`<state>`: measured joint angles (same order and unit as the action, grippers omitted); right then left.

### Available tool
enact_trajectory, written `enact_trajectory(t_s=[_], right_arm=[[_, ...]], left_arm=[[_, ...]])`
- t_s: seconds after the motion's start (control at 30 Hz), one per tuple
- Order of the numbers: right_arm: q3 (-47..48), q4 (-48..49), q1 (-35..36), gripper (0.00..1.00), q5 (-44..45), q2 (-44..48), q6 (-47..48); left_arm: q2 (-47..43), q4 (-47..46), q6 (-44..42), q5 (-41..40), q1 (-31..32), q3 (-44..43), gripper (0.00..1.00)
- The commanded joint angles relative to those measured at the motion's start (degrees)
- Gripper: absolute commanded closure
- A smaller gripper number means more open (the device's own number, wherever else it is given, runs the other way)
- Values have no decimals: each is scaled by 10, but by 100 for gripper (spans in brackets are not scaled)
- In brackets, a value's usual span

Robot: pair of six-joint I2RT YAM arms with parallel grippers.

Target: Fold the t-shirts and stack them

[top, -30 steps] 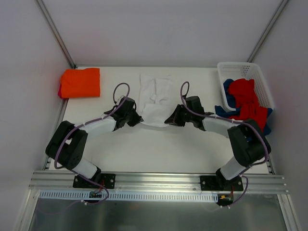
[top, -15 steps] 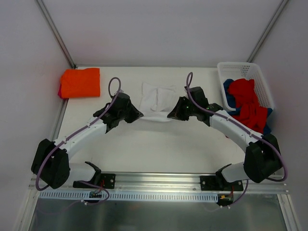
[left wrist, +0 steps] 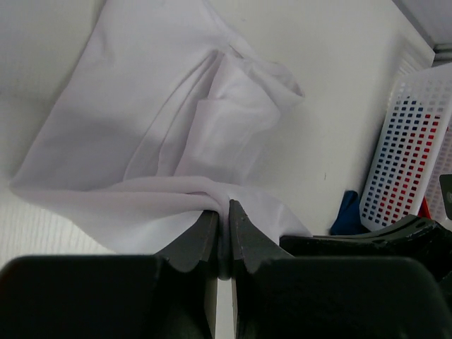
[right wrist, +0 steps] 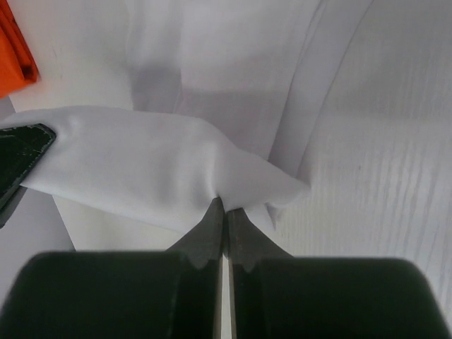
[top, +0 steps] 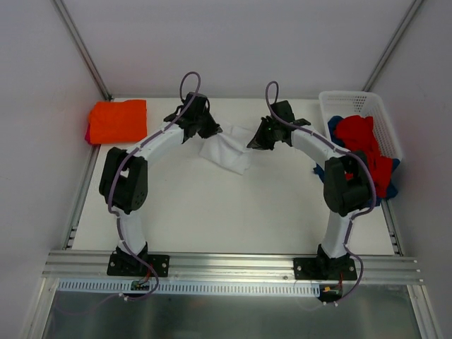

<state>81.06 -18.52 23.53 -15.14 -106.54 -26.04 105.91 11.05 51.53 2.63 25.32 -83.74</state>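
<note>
A white t-shirt point(top: 227, 150) hangs bunched between my two grippers at the back middle of the table. My left gripper point(top: 212, 131) is shut on its left edge, the cloth point(left wrist: 176, 134) pinched between the jaws point(left wrist: 224, 210). On the right edge my right gripper point(top: 252, 141) is shut too, a fold of white cloth point(right wrist: 141, 162) caught at the tips point(right wrist: 224, 206). A folded bright orange t-shirt point(top: 118, 121) lies at the back left. Red t-shirts point(top: 361, 145) and blue ones point(top: 330, 164) fill the basket.
The white perforated basket point(top: 381, 116) stands at the back right, with red and blue cloth spilling over its near side; its wall point(left wrist: 409, 155) shows in the left wrist view. The enclosure's walls close in behind and at both sides.
Both arms have reached toward the back of the table, carrying the white t-shirt's near edge back over itself. The shirt has gone from lying spread to bunched between the grippers.
</note>
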Motion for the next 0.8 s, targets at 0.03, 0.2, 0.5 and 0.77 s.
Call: enact_trajectory(t_s=[0.03,0.2,0.5,0.77], right_arm=[[92,-16,-33,99,-41,-56,-4],[183,-16,-58,99,-55,-115,-23],[360,30,-96,99,-117,-274,-70],[497,140,-118,100,-148,-403,-146]], left_arm=[[81,12,-27,47,-22,-100,96],[159,18,-35,98,-47,-215,94],[294,20,-13,137,-92,-392,92],[399,3,-6,136,-104,-502,89]])
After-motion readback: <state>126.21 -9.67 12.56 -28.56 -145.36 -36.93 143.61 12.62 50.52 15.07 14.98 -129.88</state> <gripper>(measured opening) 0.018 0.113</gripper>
